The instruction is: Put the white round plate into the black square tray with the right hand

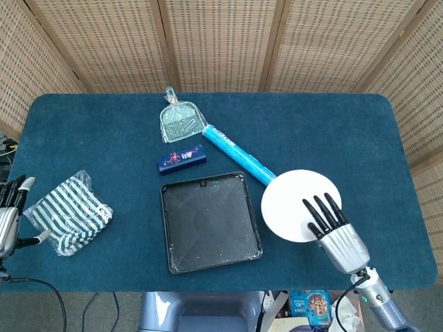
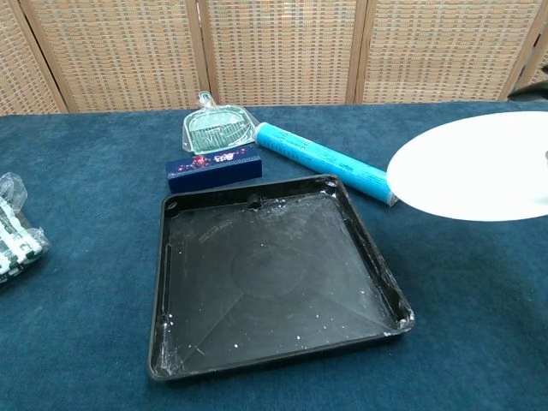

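The white round plate (image 1: 296, 202) (image 2: 475, 167) hangs in the air to the right of the black square tray (image 1: 210, 221) (image 2: 274, 270), tilted and clear of the cloth. My right hand (image 1: 334, 232) holds it at its near right edge, dark fingers lying on top; the chest view cuts the hand off at the right border. The tray has nothing in it but white specks. My left hand (image 1: 10, 214) hovers at the table's left edge, fingers apart and holding nothing.
A blue roll (image 1: 235, 154) (image 2: 325, 163) lies just behind the tray, its right end hidden under the plate. A dark blue box (image 1: 182, 159), a clear dustpan (image 1: 178, 122) and a striped bag (image 1: 68, 211) lie on the blue tablecloth.
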